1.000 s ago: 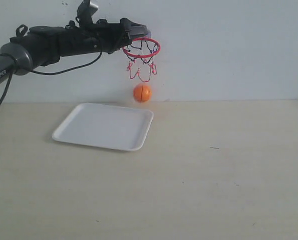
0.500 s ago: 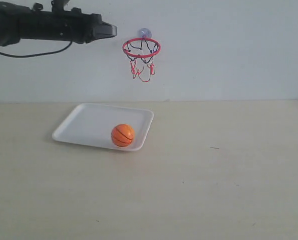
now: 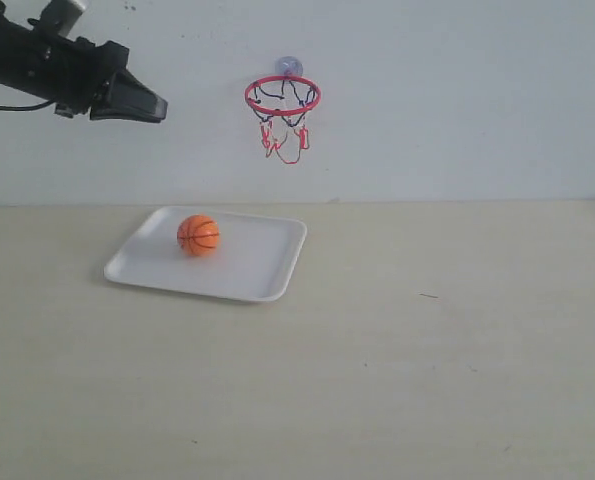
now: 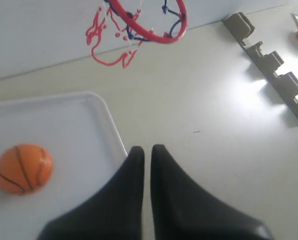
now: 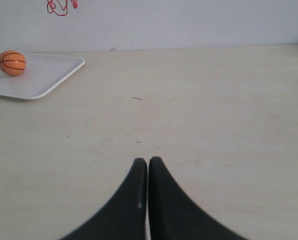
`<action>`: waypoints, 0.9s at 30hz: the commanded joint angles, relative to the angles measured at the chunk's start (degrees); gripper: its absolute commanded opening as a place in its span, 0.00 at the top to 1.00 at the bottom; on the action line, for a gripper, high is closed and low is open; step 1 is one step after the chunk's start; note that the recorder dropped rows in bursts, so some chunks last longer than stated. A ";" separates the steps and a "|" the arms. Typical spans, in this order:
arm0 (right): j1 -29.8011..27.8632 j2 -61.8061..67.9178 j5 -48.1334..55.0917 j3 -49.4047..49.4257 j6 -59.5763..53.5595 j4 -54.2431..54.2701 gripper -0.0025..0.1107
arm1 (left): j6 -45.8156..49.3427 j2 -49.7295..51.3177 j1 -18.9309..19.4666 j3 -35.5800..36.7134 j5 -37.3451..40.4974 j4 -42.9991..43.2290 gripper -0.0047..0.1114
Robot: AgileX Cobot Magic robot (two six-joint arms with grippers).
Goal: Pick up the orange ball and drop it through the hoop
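left hand (image 4: 146,150): fingers together, empty.
orange ball (image 3: 198,235): loose on the tray (image 3: 267,285), below and ahead of my hand.
risk: I could nudge it, rolling it away.

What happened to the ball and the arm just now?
The orange ball dropped from under the hoop onto the white tray, then rolled left. The left gripper drew back left, away from the hoop. Hoop and tray stayed put.

Beige table (image 3: 427,380); white tray (image 3: 249,268) flat on it, left side.
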 commanded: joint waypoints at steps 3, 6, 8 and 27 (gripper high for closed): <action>-0.25 -0.26 -0.62 -0.06 -0.24 -0.35 0.98 | 4.20 -19.96 -0.09 28.16 -11.11 -0.05 0.92; -0.25 -0.26 -0.62 -0.06 -0.24 -0.35 0.98 | 7.84 -28.58 -0.09 41.31 -15.90 -3.00 0.92; -0.25 -0.26 -0.62 -0.06 -0.24 -0.35 0.98 | 9.98 -33.65 -0.09 49.39 -16.38 -4.94 0.92; -0.25 -0.26 -0.62 -0.06 -0.24 -0.35 0.98 | 11.89 -77.62 -0.09 91.58 2.88 -14.42 0.92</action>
